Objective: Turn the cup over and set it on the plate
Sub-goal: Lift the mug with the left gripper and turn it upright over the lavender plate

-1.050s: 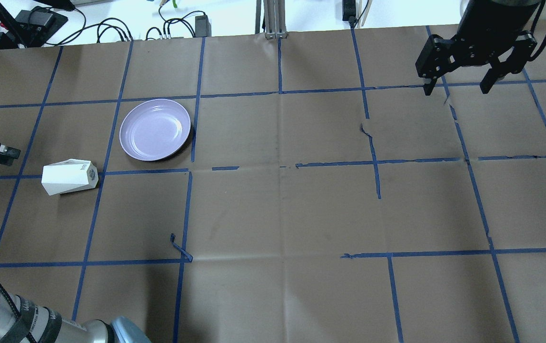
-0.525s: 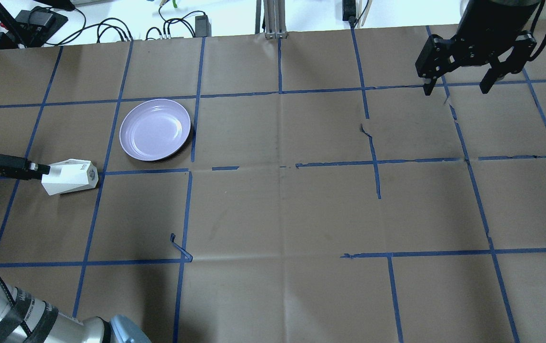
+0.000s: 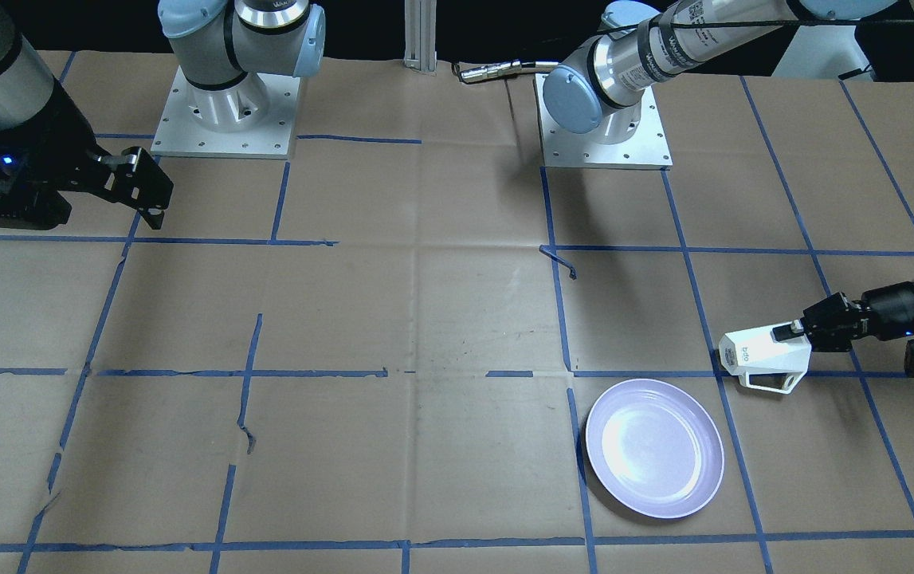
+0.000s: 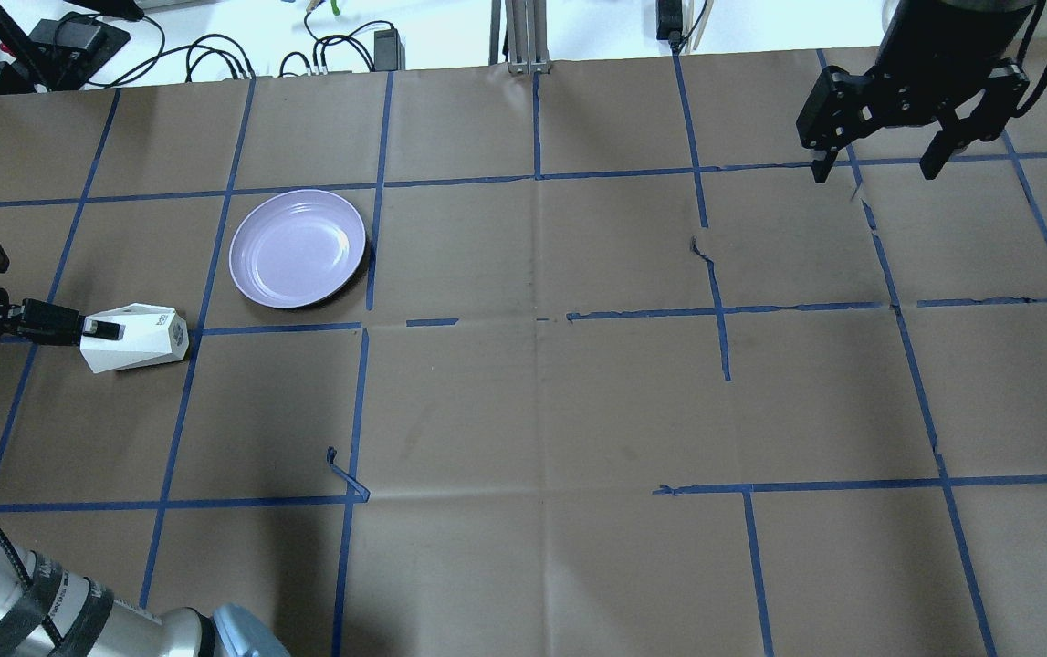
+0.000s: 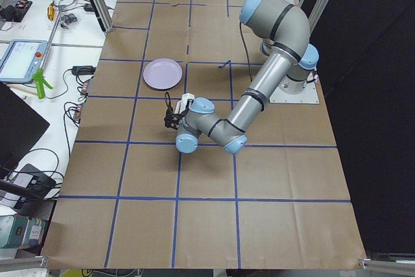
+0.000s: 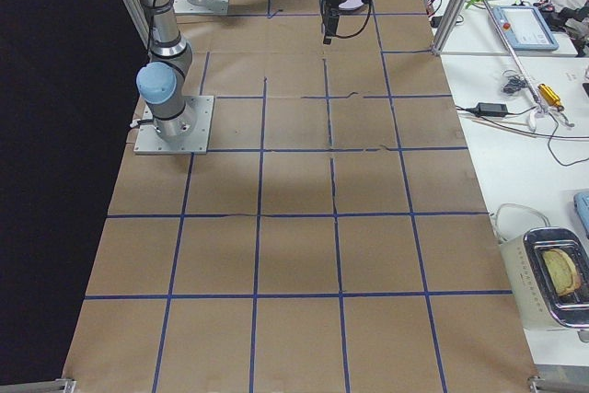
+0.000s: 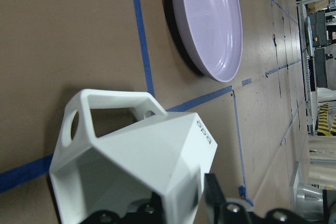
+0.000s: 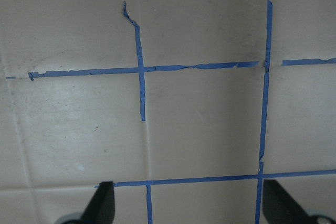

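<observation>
Grasping was in hand: the left gripper (image 4: 98, 328) sat at the tipped cup (image 4: 144, 339)'s rim, clamped or not I couldn't tell, needing firm closure next, while the right gripper (image 4: 874, 171) hung spread.

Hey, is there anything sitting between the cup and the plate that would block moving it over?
Nothing visible does. The cup lies on its side with the left gripper at its open end; only brown paper and a blue tape line lie between it and the plate.
</observation>
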